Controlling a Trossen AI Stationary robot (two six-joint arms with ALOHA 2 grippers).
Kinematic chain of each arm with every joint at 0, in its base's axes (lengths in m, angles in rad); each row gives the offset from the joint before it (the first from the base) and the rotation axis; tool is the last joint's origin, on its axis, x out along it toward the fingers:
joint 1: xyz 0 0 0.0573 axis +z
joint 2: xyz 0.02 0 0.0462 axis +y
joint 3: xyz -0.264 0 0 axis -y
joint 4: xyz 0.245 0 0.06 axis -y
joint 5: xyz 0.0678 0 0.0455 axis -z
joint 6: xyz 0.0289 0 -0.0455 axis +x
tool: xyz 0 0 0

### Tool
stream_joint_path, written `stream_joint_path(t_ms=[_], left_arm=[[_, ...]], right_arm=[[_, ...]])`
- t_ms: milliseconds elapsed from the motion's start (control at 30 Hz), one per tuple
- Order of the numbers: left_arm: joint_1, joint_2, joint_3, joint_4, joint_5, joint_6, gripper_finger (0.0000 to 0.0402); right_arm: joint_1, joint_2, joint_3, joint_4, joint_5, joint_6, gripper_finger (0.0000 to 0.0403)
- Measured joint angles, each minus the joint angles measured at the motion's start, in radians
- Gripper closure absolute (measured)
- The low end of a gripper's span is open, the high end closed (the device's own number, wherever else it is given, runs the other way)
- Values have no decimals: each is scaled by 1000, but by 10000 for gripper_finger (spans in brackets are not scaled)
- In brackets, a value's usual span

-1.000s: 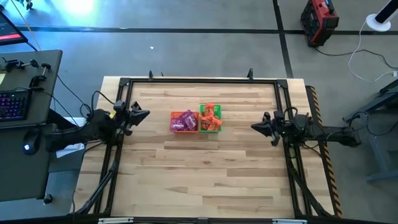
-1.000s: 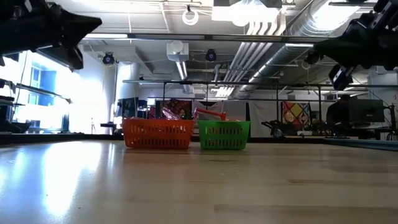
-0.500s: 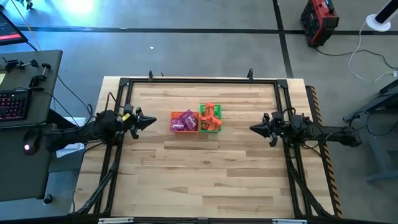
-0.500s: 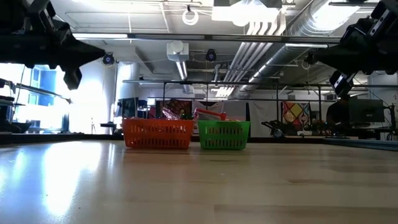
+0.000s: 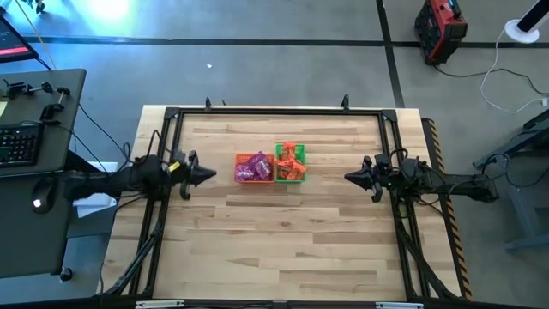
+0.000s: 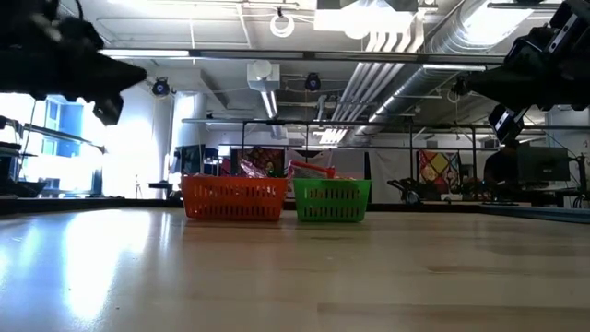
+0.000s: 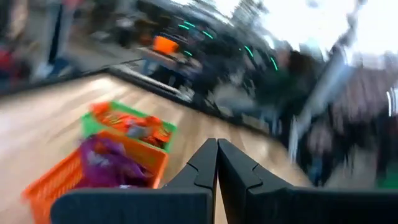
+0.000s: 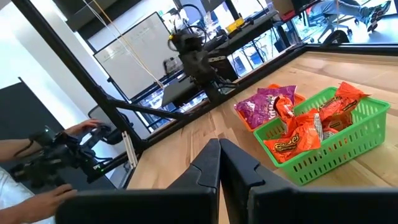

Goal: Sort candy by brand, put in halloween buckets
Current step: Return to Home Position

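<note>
My left claw (image 5: 208,174), closed and empty, points at the nearby orange bucket (image 5: 254,168) (right claw (image 5: 352,177), also closed, hangs farther off, facing the green bucket (image 5: 291,163)).

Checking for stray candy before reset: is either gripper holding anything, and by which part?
Nothing is held: the left gripper and the right gripper are both shut and empty.

Nothing I can read for sure. Yellow lettering on orange packet (image 8: 287,147) in green bucket (image 8: 348,142): too small. Pale print on purple packets (image 8: 261,107): same.
</note>
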Motion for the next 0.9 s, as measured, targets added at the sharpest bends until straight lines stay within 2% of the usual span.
stream_joint_path(t_ms=[133, 233, 533, 900], left_arm=[[-165, 0, 0, 0, 0, 399, 401], [-226, 0, 0, 11, -1, 557, 401], [-269, 0, 0, 0, -4, 371, 401], [-266, 5, 0, 0, -3, 365, 401]], right_arm=[[0, 0, 0, 0, 0, 0, 402], [0, 0, 0, 0, 1, 0, 402], [0, 0, 0, -1, 1, 0, 402], [0, 0, 0, -1, 1, 0, 402]])
